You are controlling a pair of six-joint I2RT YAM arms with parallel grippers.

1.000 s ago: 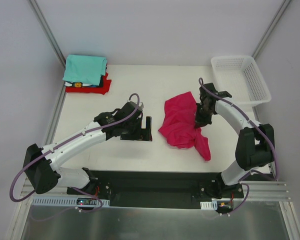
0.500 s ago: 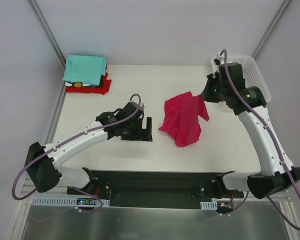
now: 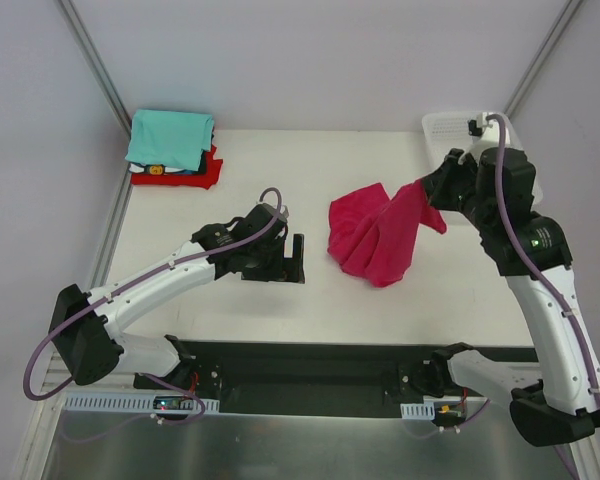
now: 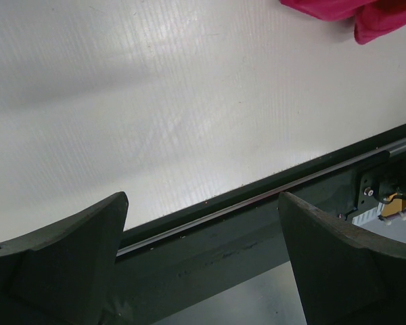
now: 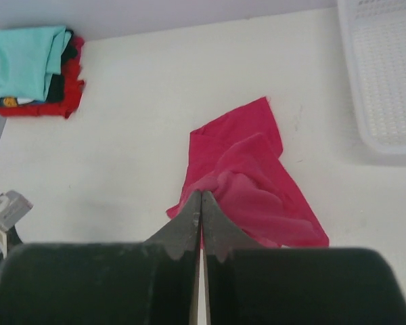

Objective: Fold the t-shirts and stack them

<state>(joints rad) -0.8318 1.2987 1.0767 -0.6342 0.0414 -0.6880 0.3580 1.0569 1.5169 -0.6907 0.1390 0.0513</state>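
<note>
Aloft, right claw [image 3: 429,189] pinches the pink t-shirt [image 3: 378,243]; left claw [image 4: 201,200] gapes wide

You have a white table [image 3: 280,170] here. Near its middle lies a pink shirt [image 3: 365,245], all bunched up. Its left part lies on the table, and its right end is up off the table. In the far left corner sits a pile of folded shirts [image 3: 172,150]. A red shirt [image 3: 208,175] is at the bottom, right on the table, and a teal shirt [image 3: 168,136] is on top. In the far right corner sits a white basket [image 5: 382,81], well apart from the pile.
</note>
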